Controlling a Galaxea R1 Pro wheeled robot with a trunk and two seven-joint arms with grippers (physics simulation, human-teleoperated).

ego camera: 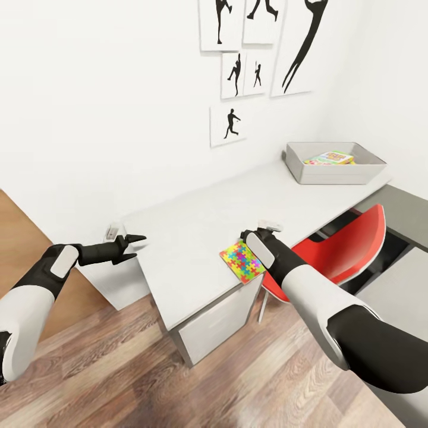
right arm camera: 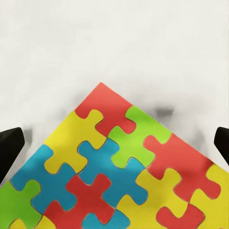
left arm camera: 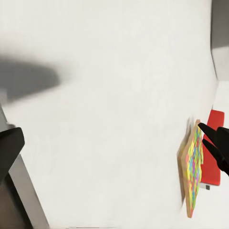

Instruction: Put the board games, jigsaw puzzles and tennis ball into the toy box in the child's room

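Right gripper (ego camera: pixel 248 236), jaws spread wide, holds jigsaw puzzle (ego camera: pixel 242 260) at table (ego camera: pixel 190 238) edge. Left gripper (ego camera: pixel 135 246) open.

White walls (ego camera: pixel 101 107) meet at a corner, and black silhouette pictures (ego camera: pixel 229 125) of ball players hang in a cluster on the wall behind the pale worktop (ego camera: pixel 196 238). A red chair (ego camera: pixel 342 249) is tucked under the worktop's near edge, above a wood-plank floor (ego camera: pixel 148 368). Even, soft light falls throughout.
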